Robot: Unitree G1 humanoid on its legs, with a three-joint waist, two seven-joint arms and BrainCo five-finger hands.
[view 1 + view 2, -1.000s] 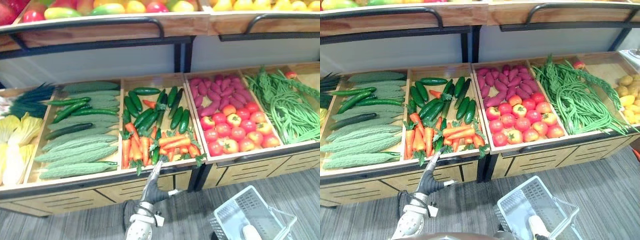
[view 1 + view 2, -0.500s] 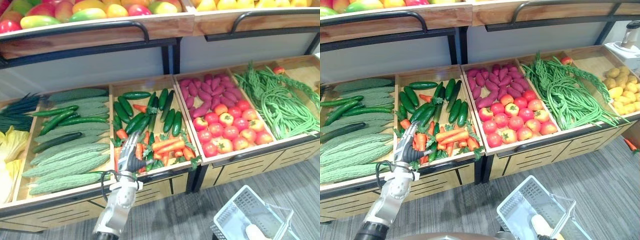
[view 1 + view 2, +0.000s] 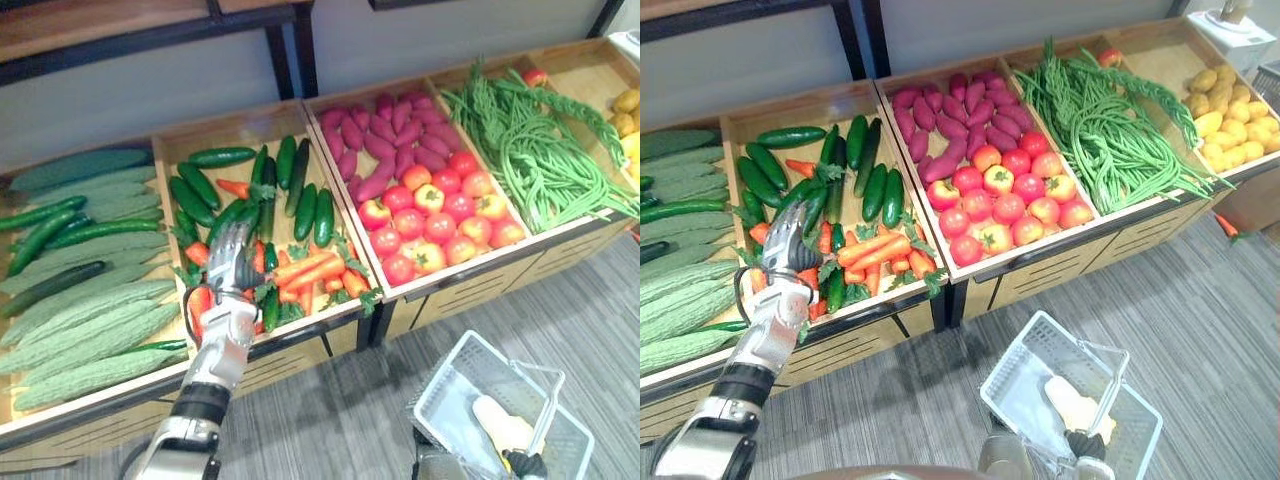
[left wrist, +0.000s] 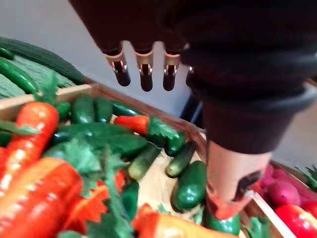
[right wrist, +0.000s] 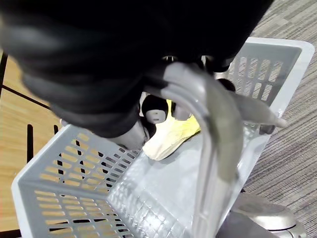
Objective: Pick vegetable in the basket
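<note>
Carrot crate (image 3: pixel 203 136) under left robot hand (image 3: pixel 232 265); right robot hand (image 5: pixel 114 64) grips basket (image 5: pixel 64 178).

Wooden counter (image 3: pixel 225 128), divided into compartments, on grey carpet floor (image 3: pixel 1200 330).
- Far left: bitter gourds (image 3: pixel 80 330), long cucumbers (image 3: pixel 60 225).
- Next: short cucumbers (image 3: pixel 300 190) behind, carrots (image 3: pixel 310 270) in front.
- Next: purple sweet potatoes (image 3: pixel 385 140) behind, tomatoes (image 3: pixel 430 215) in front.
- Next: long beans (image 3: pixel 540 150).
- Far right: potatoes (image 3: pixel 1225 100).

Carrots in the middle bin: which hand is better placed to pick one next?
Left. The left hand hovers open just above the carrots, fingers straight. The right hand is curled round the basket handle, carrying the basket off to the side, so it looks occupied.
</note>
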